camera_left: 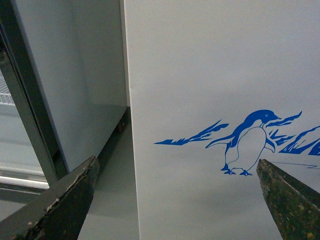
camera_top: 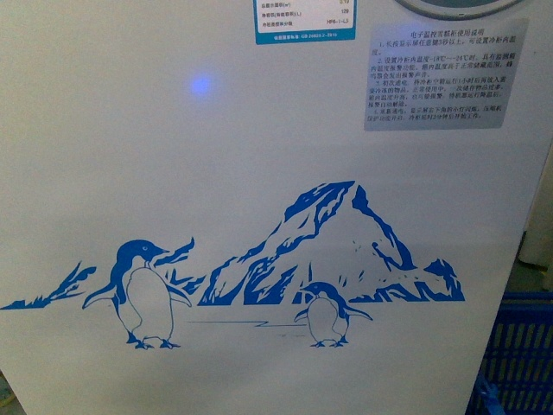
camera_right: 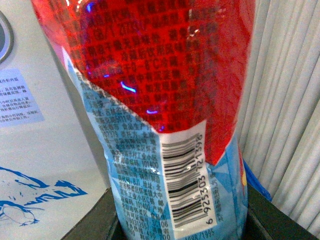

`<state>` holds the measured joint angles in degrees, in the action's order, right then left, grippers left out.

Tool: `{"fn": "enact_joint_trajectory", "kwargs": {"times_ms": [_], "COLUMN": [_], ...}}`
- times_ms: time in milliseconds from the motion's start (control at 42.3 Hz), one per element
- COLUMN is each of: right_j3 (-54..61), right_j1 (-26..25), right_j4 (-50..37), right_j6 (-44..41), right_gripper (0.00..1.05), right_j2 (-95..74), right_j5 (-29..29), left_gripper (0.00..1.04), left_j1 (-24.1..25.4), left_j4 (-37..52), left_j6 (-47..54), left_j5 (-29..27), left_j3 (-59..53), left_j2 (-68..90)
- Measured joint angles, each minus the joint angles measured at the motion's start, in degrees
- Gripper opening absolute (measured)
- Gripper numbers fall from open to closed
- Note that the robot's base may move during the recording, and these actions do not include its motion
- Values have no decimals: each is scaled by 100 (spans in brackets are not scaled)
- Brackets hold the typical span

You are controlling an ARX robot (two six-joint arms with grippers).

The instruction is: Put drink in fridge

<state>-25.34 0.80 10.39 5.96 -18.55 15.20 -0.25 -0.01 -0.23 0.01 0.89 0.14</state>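
Observation:
The fridge (camera_top: 259,156) fills the front view as a white front panel with a blue penguin-and-mountain drawing; its lid and basket are out of view. Neither gripper shows in that view. In the left wrist view my left gripper (camera_left: 180,200) is open, its dark fingers (camera_left: 65,205) wide apart and empty, facing the fridge (camera_left: 210,75) front near its left corner. In the right wrist view my right gripper (camera_right: 180,220) is shut on the drink (camera_right: 160,100), a bottle with a red and light-blue label and barcode, held beside the fridge (camera_right: 45,150) front. The cap is hidden.
A grey upright cabinet (camera_left: 75,90) with a glass door stands left of the fridge, a narrow floor gap between them. A blue plastic crate (camera_top: 518,354) sits low at the fridge's right. Pale ribbed curtain or wall (camera_right: 290,100) lies behind the drink.

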Motion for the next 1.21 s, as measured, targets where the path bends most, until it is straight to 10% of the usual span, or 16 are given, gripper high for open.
{"fn": "enact_joint_trajectory", "kwargs": {"times_ms": [1205], "right_j3": [26], "right_j1": [0], "right_j4": [-2], "right_j6": [-4], "right_gripper": [41], "right_j2": [0], "right_j5": [0], "left_gripper": [97], "left_j1": [0], "left_j4": [0], "left_j6": [0], "left_j5": [-2], "left_j3": [0], "left_j2": [0]}}
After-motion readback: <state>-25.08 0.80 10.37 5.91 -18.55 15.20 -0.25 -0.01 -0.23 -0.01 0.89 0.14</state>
